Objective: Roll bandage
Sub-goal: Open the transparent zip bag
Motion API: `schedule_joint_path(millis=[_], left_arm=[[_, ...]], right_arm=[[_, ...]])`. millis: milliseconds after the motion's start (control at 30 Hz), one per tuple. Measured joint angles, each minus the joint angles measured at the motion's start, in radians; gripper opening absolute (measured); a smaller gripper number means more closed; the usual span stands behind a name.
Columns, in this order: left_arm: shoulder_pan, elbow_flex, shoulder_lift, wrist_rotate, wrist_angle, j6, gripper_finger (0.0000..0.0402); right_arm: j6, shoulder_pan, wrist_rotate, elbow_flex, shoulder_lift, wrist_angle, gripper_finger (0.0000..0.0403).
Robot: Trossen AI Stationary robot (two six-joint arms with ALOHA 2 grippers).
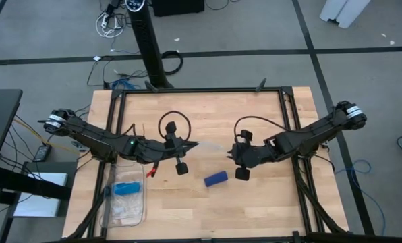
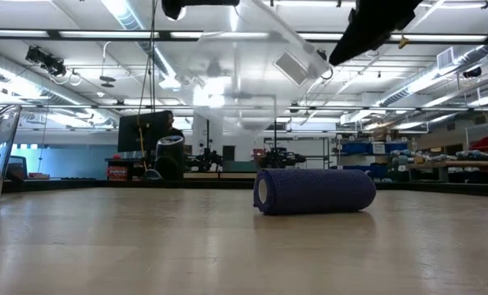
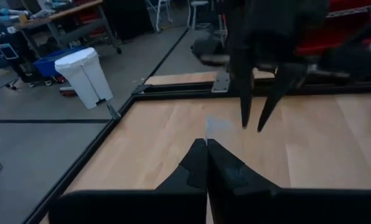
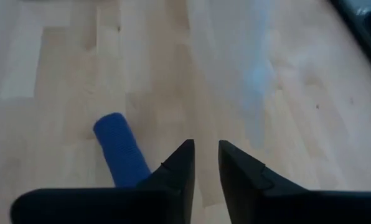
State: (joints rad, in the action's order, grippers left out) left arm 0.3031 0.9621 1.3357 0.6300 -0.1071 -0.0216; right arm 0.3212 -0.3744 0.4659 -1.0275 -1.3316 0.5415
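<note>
Both arms reach in over the counter (image 1: 255,202) toward its middle. Left hand (image 3: 206,144) hangs above the boards, fingers pressed together on a clear plastic bag (image 1: 211,146) stretched toward the right hand (image 4: 204,148), whose fingers stand slightly spread w/ nothing between them. Bandage (image 1: 215,178) lies on the counter btwn the two hands, nearer the right one: a tight navy roll on its side, textured weave, pale core at one end, apart from both hands.

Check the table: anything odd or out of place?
Mostly tidy. The bandage lies rolled on the wood, touching neither end effector. One oddity: a clear plastic bag hangs in the air, pinched by the left end effector; the right end effector is beside it.
</note>
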Motion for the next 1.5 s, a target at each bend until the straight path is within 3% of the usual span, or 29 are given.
schedule_joint_path(millis=[233,367,733,1000,1500], left_arm=[[0.001,0.0,-0.001,-0.006,0.012,0.026,0.0],[0.002,0.0,-0.001,-0.032,-0.006,0.026,0.0],[0.004,0.0,0.0,-0.033,-0.009,0.025,0.0],[0.004,0.0,0.0,-0.034,-0.017,0.023,0.0],[0.005,-0.001,0.002,-0.011,-0.018,0.003,0.0]], right_arm=[[-0.032,-0.081,0.143,-0.002,0.054,-0.093,0.0119],[-0.108,-0.064,0.145,-0.003,0.041,-0.171,0.0121],[-0.116,0.042,0.048,-0.003,0.008,-0.166,0.0101],[-0.113,0.043,0.038,-0.003,0.008,-0.153,0.0016],[-0.035,0.033,0.042,-0.004,0.008,-0.049,0.0021]])
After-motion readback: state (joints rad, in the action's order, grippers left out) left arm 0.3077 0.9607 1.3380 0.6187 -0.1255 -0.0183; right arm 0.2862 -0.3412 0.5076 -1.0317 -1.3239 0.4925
